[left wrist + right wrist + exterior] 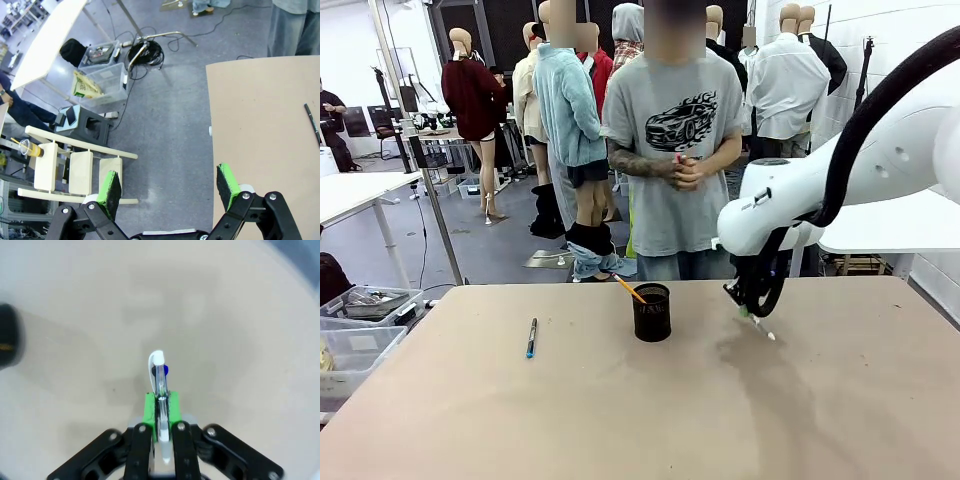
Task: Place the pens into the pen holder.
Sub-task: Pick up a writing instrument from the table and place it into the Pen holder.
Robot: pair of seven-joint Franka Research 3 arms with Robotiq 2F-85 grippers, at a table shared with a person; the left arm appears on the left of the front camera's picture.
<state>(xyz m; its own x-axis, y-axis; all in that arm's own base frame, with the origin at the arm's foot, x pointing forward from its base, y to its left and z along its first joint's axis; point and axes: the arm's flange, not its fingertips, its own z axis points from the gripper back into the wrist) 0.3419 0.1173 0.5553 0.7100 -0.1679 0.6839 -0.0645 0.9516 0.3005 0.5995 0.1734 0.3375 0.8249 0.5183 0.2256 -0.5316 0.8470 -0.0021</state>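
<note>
Okay, I see the right gripper [161,407] clamped tight on the silver-white pen [158,371], low over the table [620,420], right of the pen holder [651,313]. The orange pen [628,288] leans inside the holder. The dark pen [532,337] lies flat to its left. The left gripper [170,182] is spread wide with nothing in it, at the table's edge.
</note>
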